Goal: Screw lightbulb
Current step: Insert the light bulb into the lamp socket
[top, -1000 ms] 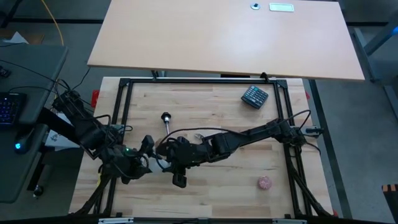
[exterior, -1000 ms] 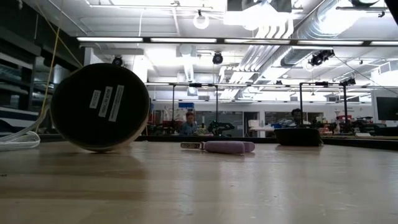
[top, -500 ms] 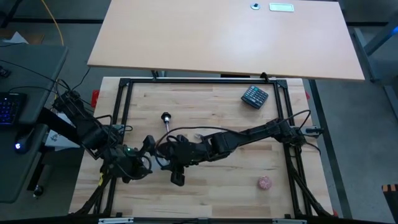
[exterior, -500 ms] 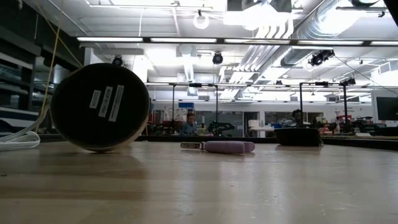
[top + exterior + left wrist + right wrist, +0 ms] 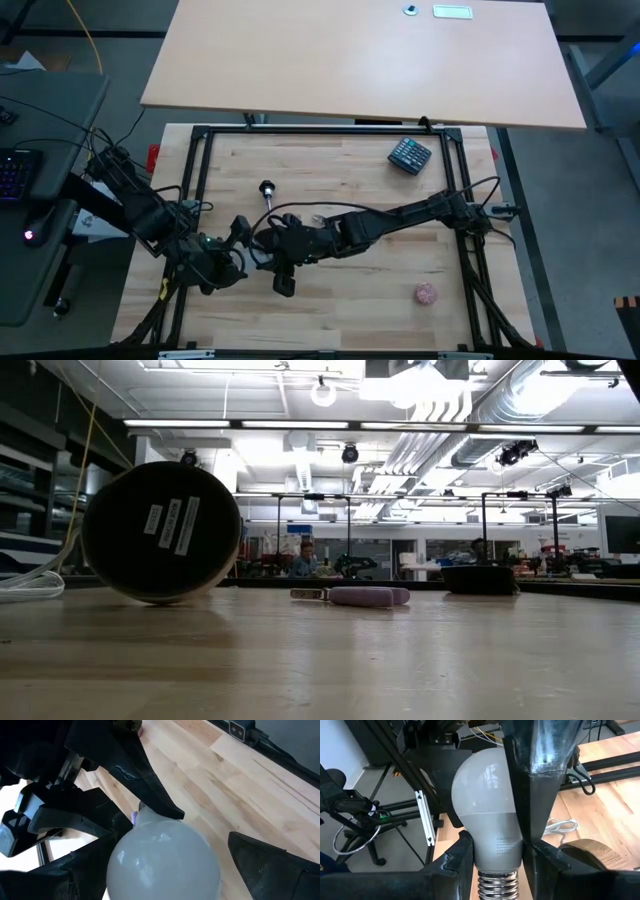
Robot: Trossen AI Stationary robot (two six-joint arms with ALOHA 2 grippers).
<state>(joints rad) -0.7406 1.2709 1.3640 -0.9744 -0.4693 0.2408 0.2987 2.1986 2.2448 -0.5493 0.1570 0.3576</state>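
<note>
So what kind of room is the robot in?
Probably a big robotics lab or workshop. The low view shows bare ceiling pipes, long strip lights and people sitting at far benches, and the wooden table sits in a black metal frame.

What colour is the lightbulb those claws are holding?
The lightbulb is frosted white with a silvery screw base, clearest in the right wrist view.

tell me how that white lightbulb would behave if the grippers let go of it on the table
The lightbulb has a smooth frosted round head, so it would probably roll in a curve toward its narrower neck. Its glossy shell looks slippery; the right gripper clamps the tapered neck above the metal threads, likely the surer hold. It appears thin-walled, so probably light and breakable if dropped.
</note>
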